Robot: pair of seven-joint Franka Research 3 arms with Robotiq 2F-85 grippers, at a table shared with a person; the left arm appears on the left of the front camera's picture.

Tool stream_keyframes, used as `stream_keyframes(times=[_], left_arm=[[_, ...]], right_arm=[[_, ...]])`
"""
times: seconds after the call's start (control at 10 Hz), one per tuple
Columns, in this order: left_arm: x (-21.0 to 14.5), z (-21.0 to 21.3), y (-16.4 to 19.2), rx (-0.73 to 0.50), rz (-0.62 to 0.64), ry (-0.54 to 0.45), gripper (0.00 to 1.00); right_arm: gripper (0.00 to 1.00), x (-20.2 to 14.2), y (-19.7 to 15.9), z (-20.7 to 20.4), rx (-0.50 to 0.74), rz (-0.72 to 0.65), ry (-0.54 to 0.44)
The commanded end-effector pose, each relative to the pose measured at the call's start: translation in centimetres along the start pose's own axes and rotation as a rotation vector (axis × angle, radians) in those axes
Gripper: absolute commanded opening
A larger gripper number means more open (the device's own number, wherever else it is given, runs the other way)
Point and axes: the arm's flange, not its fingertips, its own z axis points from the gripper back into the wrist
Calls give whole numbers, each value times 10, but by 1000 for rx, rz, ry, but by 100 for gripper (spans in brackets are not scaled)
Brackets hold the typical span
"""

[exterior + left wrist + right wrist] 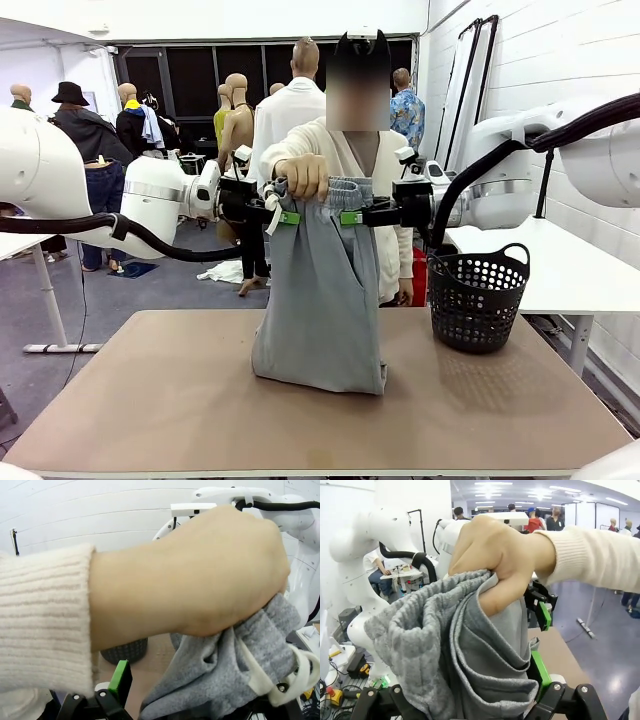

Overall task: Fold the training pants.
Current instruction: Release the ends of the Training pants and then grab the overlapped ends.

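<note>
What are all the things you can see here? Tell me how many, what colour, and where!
training pants: one, light grey, hanging by the waistband above the middle of the table, legs bunched on the tabletop.
drawstring: one, white, dangling at the waistband.
basket: one, black with holes, on the table's right side.
table: one, brown top, in front of the person.
person's hand: one, with a cream knitted sleeve, gripping the waistband from above.
left gripper: one, black with green pads, jaws open at the waistband's left end.
right gripper: one, black with green pads, jaws open at the waistband's right end.
</note>
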Motion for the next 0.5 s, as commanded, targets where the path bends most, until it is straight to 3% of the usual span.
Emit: stream_keyframes(times=[0.0, 0.4], left_arm=[[1, -6, 1, 26, 39, -18, 100], [7, -3, 5, 74, 15, -65, 100]], right_arm=[[100, 3, -12, -12, -4, 10, -18], [100, 0, -27, -10, -37, 25, 3]])
